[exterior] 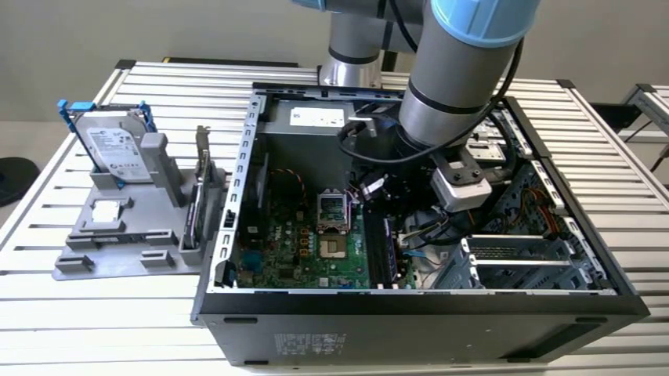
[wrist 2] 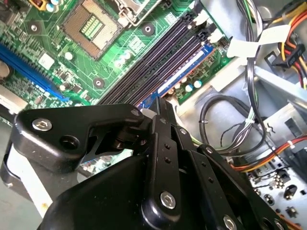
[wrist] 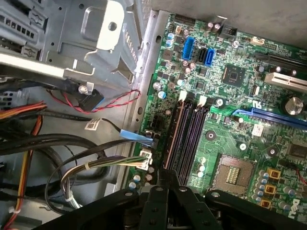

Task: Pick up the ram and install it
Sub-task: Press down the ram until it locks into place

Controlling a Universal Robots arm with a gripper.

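1. Along the outermost memory slot, on the side of the motherboard (wrist: 230, 120) nearest the cable bundle (wrist: 96, 163), the ram (wrist 2: 184, 74) stands on edge, running the slot's full length; in the first wrist view it shows as a thin line (wrist: 171, 139) beside the other, unfilled slots.
2. At the stick's near end sits my gripper (wrist 2: 160, 108). Its fingers are drawn together to a narrow tip, right at the ram. I cannot tell whether they pinch its edge or only bear on top of it.
3. I judge the pick-up done and the install step in hand: the stick is in its slot, though I cannot see whether the end latches have closed.
4. Seating it, as I read it, calls for pressure straight down the slot's line, with no twist, and clear of the loose cables and the processor socket (wrist: 235, 175).
5. Outward, the arm (exterior: 460, 86) reaches down into the open computer case (exterior: 418, 301), which lies on the slatted desk (exterior: 105, 329).
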